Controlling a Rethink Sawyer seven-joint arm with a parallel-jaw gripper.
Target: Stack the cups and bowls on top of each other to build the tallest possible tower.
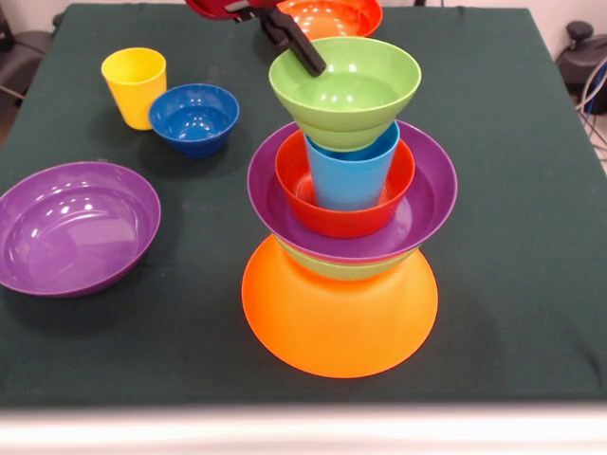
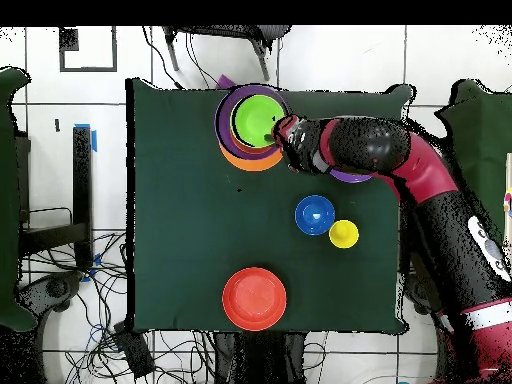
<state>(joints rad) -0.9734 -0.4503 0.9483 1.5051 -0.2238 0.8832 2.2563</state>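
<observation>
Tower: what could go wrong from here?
1. The top green bowl sits on the narrow light blue cup; the gripper is at its rim, so a sideways pull on leaving could tip it off.
2. The lower green bowl rests on the rounded back of the upturned orange bowl, so a nudge might slide the whole tower.

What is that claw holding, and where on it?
The claw seems to grip the top green bowl by its far rim, above the light blue cup; the contact itself is unclear.
</observation>
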